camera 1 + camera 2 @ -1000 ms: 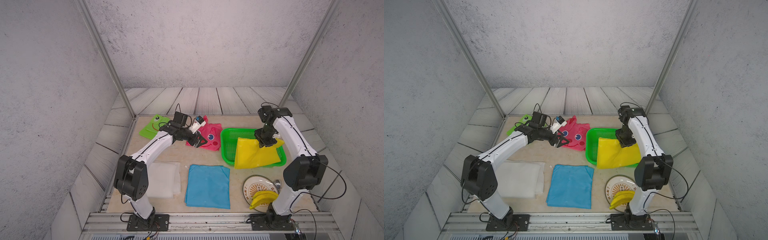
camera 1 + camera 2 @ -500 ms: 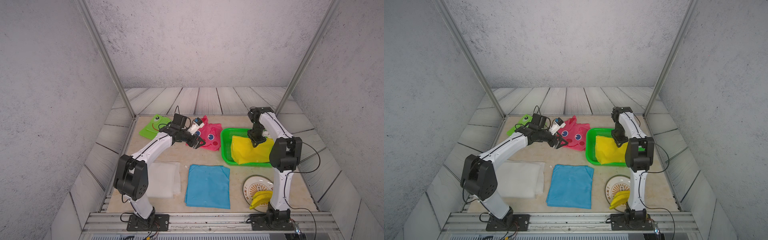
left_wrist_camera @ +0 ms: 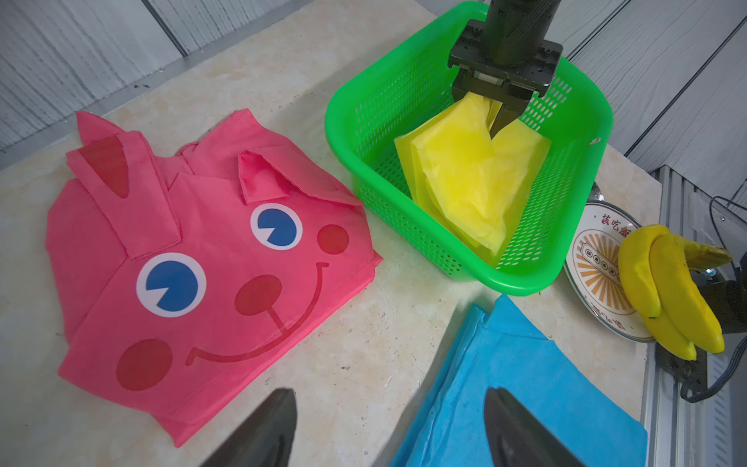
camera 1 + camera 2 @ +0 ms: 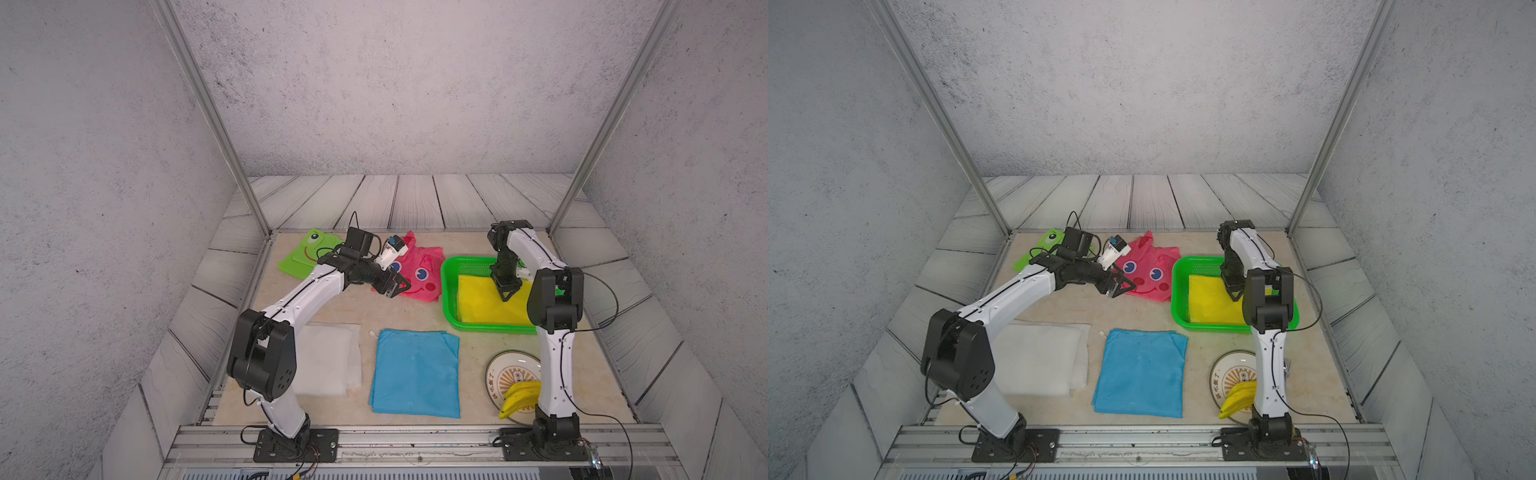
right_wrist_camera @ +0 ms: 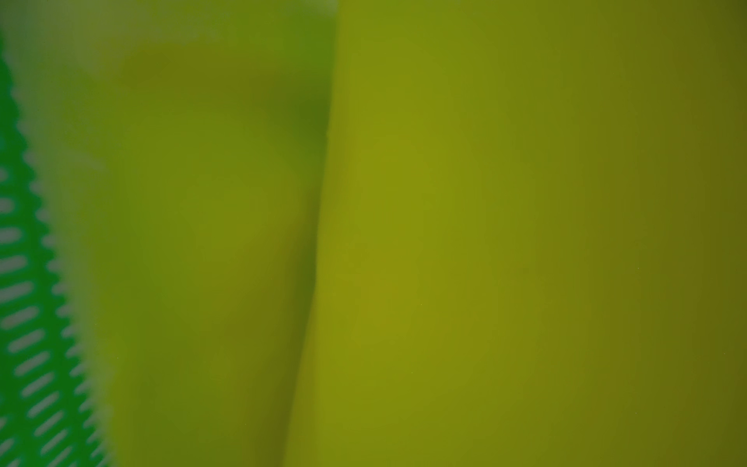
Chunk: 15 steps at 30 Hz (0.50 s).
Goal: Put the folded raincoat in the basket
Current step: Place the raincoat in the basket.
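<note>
The folded yellow raincoat (image 4: 482, 305) (image 4: 1210, 303) (image 3: 465, 182) lies inside the bright green mesh basket (image 4: 445, 286) (image 4: 1175, 291) (image 3: 384, 101) at the right rear of the table. My right gripper (image 4: 506, 293) (image 4: 1235, 296) (image 3: 481, 117) points down into the basket. Its jaws stand apart, with a raised fold of the raincoat between them. The right wrist view is filled by blurred yellow raincoat (image 5: 485, 242), with basket mesh (image 5: 20, 323) at one edge. My left gripper (image 4: 397, 289) (image 4: 1121, 289) (image 3: 390, 392) hovers open and empty over bare table.
A pink rabbit-face raincoat (image 4: 419, 274) (image 3: 202, 263) lies left of the basket and a green frog-face one (image 4: 303, 253) at the back left. Blue (image 4: 415, 370) and white (image 4: 328, 361) folded raincoats lie in front. Bananas (image 4: 519, 399) rest on a round plate (image 4: 505, 370) by the right arm's base.
My right gripper carried the yellow raincoat from overhanging the basket's front edge back and down into the basket, and its jaws have parted. The left arm has stayed put.
</note>
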### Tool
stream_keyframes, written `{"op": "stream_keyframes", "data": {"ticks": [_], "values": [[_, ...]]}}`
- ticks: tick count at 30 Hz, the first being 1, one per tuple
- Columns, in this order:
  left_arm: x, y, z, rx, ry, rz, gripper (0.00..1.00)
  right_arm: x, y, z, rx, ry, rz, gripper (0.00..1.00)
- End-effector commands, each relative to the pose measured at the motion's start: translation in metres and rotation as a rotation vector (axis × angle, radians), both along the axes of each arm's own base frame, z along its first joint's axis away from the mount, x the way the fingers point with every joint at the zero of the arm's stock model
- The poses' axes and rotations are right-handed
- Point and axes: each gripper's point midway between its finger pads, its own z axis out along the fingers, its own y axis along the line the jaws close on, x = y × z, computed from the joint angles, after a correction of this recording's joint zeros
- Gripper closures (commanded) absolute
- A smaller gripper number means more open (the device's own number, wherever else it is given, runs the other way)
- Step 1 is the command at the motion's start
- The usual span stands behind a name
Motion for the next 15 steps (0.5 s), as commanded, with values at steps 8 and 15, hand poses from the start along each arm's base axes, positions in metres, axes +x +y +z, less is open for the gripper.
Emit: {"op": "stream_keyframes", "data": {"ticks": [8,15], "values": [[-0.003,0.01,0.008,0.025,-0.041,-0.028,0.19,0.013,-0.004,0.025,0.009,-0.087,0.068,0.25],[0.0,0.019,0.026,0.02,-0.077,-0.01,0.16,0.023,-0.007,0.055,0.002,-0.175,0.148,0.06]]}}
